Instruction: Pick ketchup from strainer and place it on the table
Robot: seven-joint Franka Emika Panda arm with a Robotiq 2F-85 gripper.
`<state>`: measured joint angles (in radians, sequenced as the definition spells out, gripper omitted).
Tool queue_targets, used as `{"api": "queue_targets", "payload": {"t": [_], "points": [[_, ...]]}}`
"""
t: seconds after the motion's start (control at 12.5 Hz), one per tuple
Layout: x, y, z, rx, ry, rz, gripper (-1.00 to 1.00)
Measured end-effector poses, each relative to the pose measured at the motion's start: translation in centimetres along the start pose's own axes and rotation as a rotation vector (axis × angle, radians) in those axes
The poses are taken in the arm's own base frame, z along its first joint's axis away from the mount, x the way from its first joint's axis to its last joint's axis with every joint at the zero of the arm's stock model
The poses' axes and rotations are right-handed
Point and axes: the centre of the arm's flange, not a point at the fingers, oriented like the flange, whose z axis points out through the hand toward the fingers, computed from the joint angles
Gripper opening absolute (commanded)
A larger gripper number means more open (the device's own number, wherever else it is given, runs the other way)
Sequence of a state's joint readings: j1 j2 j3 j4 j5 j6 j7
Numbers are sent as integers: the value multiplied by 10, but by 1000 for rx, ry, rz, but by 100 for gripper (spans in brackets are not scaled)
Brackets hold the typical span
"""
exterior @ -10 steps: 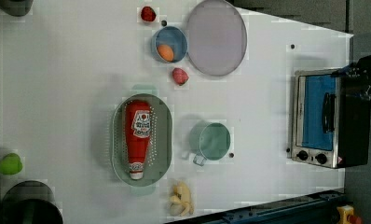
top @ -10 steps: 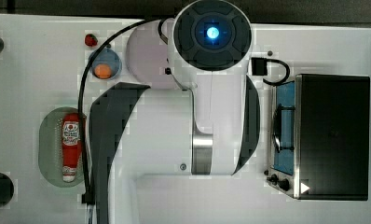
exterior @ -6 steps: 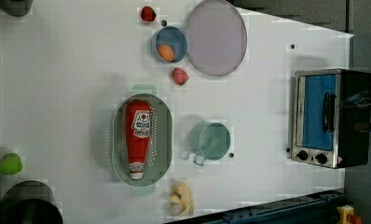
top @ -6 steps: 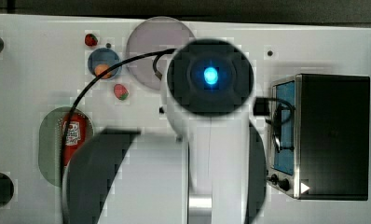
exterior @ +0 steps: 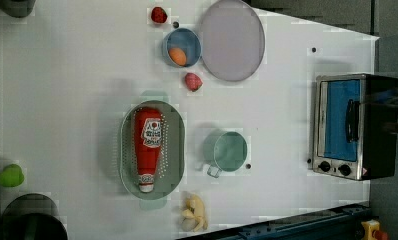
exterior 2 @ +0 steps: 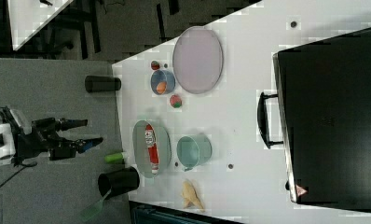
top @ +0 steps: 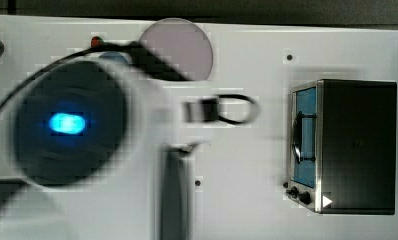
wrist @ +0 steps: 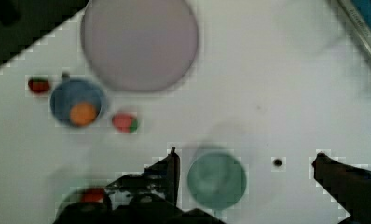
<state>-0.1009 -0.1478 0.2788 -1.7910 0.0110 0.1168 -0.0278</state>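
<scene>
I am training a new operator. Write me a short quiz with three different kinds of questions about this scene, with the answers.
1. True or false: the ketchup lies inside the strainer.
2. In the left view, what stands just to the right of the strainer? A) the green cup B) the toaster oven C) the grey plate
3. Fill in: the end effector has its fingers ____.

Key
1. True; the bottle has not been picked yet.
2. A.
3. Open; in the wrist view the two fingers stand wide apart with nothing between them.
</scene>
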Motion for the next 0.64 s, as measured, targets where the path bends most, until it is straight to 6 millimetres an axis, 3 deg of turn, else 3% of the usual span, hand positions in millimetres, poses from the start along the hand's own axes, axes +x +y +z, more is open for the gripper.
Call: {"api": "queue_targets", "payload": {"t": [0.4, 0.64], "points": [[-95, -112, 77, -59, -98, -273, 100], [-158, -150, 109, -48, -110, -406, 100]]}}
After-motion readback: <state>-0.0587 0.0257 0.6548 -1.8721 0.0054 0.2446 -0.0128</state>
